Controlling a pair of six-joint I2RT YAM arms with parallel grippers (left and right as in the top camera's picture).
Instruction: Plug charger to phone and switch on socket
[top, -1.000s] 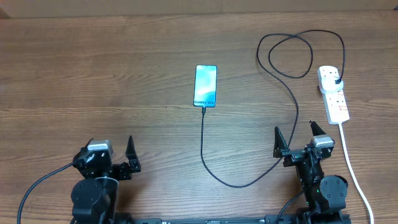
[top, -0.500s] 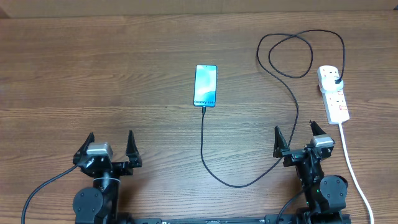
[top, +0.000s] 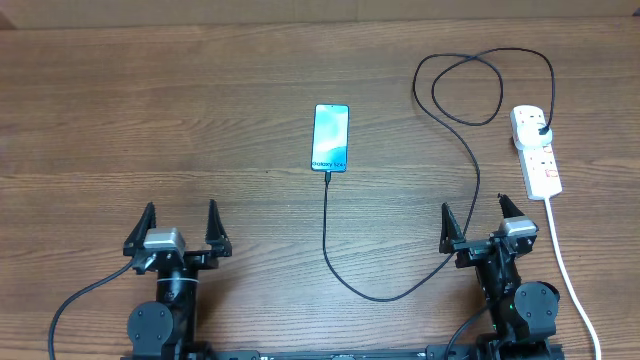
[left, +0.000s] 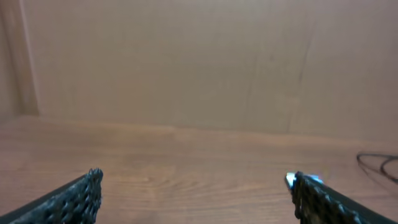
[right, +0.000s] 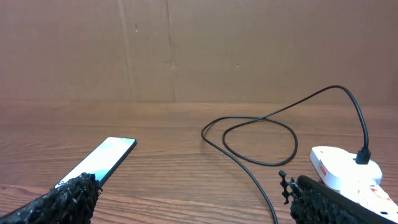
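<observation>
The phone lies flat mid-table, its blue-teal screen up. The charger, a thin black cable, meets the phone's near end, curves toward the right arm, loops at the back and ends in a black plug seated in the socket, a white strip with red marks. My left gripper stands open near the front left, nothing between its fingers. My right gripper is open too, just left of the socket's white cord. In the right wrist view the phone, charger and socket lie ahead of the gripper.
The thick white cord runs from the socket toward the front right, past the right arm. A brown cardboard wall stands behind the table. In the left wrist view, bare wood lies ahead of the gripper, with a bit of cable at far right.
My left arm has turned from a skewed pose to face straight ahead, shifting slightly forward, both fingers now showing. The right arm, phone, charger and socket have not moved.
</observation>
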